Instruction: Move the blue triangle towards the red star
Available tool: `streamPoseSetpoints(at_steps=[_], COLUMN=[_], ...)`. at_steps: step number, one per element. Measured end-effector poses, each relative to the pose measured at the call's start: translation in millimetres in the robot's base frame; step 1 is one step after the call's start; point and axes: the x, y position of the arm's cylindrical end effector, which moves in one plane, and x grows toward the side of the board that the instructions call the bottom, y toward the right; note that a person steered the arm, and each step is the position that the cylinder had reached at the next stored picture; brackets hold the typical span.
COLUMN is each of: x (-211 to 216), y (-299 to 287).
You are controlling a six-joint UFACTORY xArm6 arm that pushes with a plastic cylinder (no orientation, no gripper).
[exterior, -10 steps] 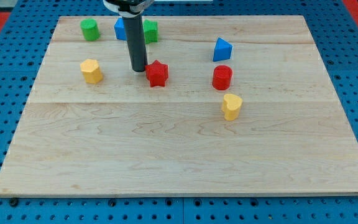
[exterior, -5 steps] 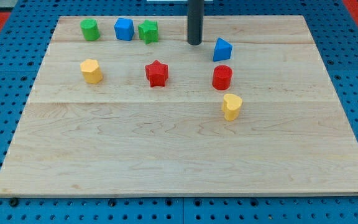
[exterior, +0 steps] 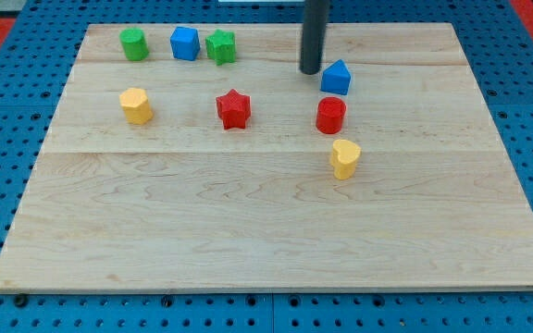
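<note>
The blue triangle (exterior: 336, 77) sits on the wooden board (exterior: 248, 222) right of centre, near the view's top. My tip (exterior: 311, 70) is just to its left, touching or nearly touching its left side. The red star (exterior: 233, 108) lies lower and to the left of both, about a hundred pixels from the triangle.
A red cylinder (exterior: 330, 116) stands just below the blue triangle, with a yellow heart (exterior: 344, 158) below that. A green cylinder (exterior: 134, 43), a blue cube (exterior: 184, 43) and a green block (exterior: 220, 46) line the top left. A yellow hexagon block (exterior: 136, 104) sits at the left.
My tip moved from beside the red star up and right to the blue triangle's left side. The triangle has shifted slightly right and down and turned a little.
</note>
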Motion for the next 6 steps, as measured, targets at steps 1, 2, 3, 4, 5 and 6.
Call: streamPoseSetpoints(at_steps=[1,2,3,4,5,6], x=[0,-22,-28,16,6,2], y=[-73,-6,87,103,6,-113])
